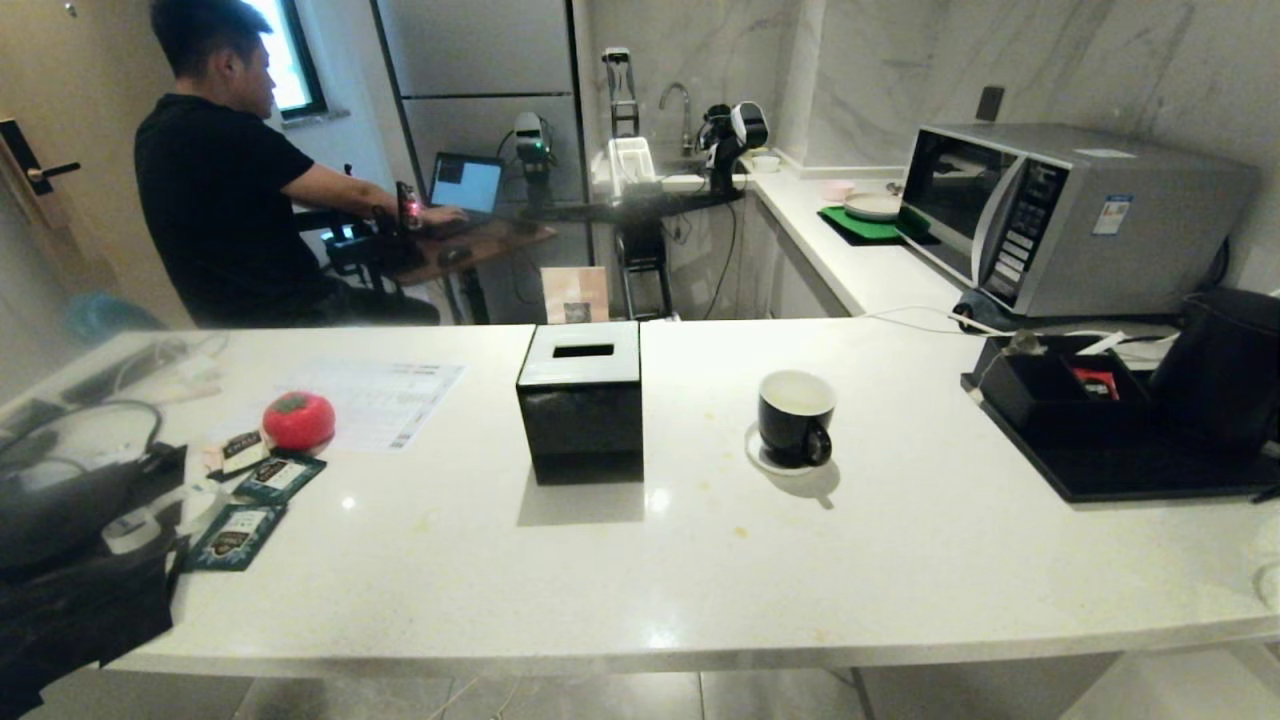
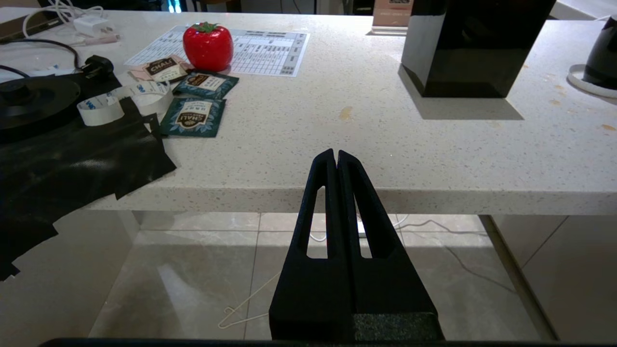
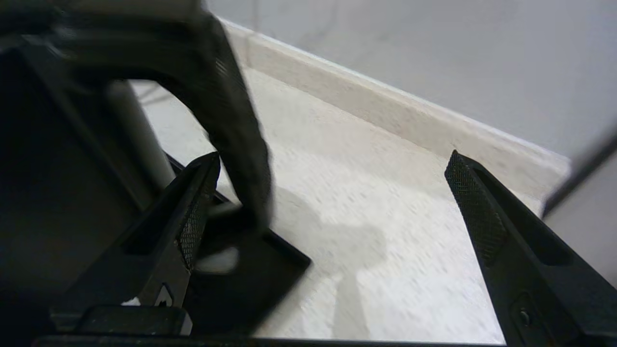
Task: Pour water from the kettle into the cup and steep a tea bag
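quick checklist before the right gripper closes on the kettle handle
1. Right gripper open wide: ok.
2. Kettle handle between the fingers: not ok; it sits by one finger, off centre.
3. Kettle upright on the black tray: ok.
4. Cup upright on its saucer, standing apart from the black box: ok.
5. Left gripper shut, parked higher than the counter top: ok.
6. Water in the kettle: cannot tell.
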Controlling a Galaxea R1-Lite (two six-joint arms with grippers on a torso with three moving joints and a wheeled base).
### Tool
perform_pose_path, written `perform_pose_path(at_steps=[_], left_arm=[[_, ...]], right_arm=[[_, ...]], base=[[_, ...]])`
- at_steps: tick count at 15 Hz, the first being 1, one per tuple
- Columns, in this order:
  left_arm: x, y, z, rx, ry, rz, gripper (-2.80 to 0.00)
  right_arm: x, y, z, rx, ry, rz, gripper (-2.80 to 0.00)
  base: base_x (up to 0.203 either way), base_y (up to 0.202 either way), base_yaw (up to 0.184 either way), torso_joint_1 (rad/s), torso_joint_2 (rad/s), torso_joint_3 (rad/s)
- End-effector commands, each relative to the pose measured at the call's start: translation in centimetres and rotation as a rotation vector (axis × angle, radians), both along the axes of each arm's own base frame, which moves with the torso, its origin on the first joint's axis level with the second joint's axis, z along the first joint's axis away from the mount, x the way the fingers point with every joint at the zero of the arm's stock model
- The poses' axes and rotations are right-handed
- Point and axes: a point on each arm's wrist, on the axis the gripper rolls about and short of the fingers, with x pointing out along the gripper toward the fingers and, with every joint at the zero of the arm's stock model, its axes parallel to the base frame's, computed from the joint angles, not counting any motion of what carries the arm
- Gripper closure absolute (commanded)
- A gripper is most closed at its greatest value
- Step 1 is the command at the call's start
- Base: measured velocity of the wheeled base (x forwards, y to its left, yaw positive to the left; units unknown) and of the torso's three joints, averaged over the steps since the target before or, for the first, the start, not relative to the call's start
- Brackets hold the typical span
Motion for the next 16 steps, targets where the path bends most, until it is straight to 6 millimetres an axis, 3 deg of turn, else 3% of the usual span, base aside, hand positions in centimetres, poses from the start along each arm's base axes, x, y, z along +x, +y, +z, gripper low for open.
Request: perform_pose_path(at_steps=[1,8,9,16], left_arm=[[0.0,0.0,0.0,-0.001,0.000,0.001,0.00],[0.0,0.0,0.0,0.001,0.000,0.001,0.00],[0.0,0.0,0.0,-0.001,0.000,0.001,0.00],[0.0,0.0,0.0,-0.001,0.000,0.001,0.00]], right_arm=[[-0.8,0.4,0.2,0.002,0.002,-0.006,-2.80],[-3.0,2.2,-0.3,0.027,0.025,-0.003,-2.80],[-3.3,2.3,-0.3,0.027,0.025,0.001,0.00],[-5.7,4.0,-1.0,0.071,0.070,0.035,0.00]], base=[[0.000,0.000,0.000,0.000,0.00,0.000],[0.000,0.000,0.000,0.000,0.00,0.000],[0.000,0.000,0.000,0.000,0.00,0.000],[0.000,0.000,0.000,0.000,0.00,0.000]])
